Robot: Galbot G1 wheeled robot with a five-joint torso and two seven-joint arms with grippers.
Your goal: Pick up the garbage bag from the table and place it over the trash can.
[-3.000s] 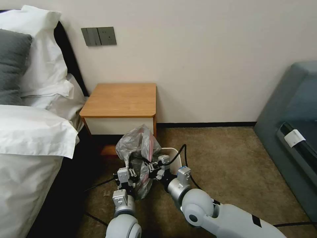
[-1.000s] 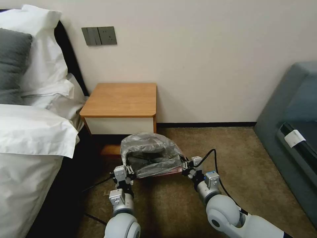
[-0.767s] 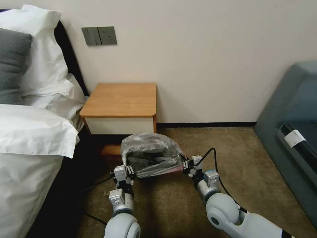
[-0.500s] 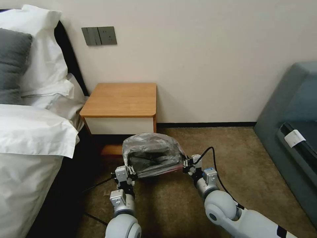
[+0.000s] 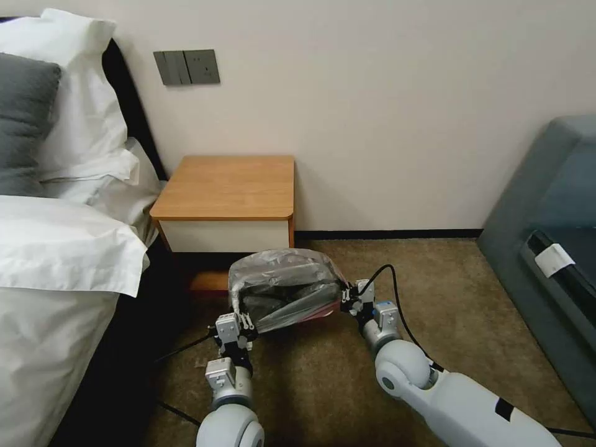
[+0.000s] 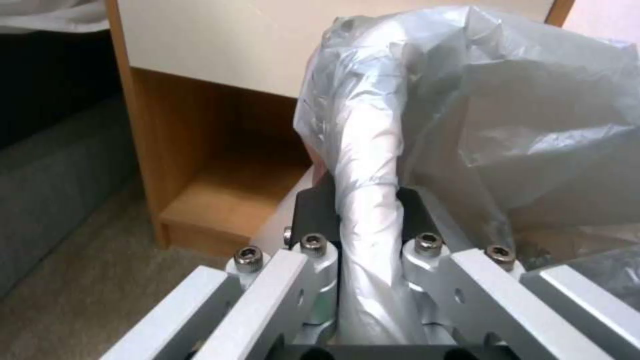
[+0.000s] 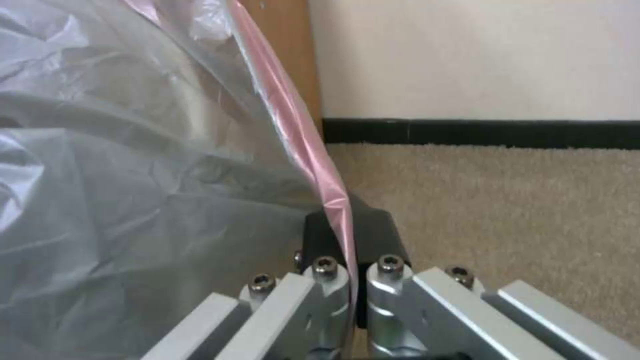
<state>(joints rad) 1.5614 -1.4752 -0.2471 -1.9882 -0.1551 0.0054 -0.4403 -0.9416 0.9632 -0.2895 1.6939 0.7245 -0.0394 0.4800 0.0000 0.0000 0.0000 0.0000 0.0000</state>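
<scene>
Left gripper point(image 5: 243, 320) and right gripper point(image 5: 347, 302), low centre of frame, each clamp an opposite side of the garbage bag point(image 5: 282, 288). Judging by the spread, that holds the mouth wide to go over the trash can, hidden under the plastic. Nightstand point(image 5: 227, 187) sits just above.

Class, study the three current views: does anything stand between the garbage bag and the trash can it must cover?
Nothing visible does. The garbage bag is held spread between the left tool and right tool, each shut on an edge, above the carpet in front of the table. The bag hides whatever is beneath it, so the can itself cannot be made out.
</scene>
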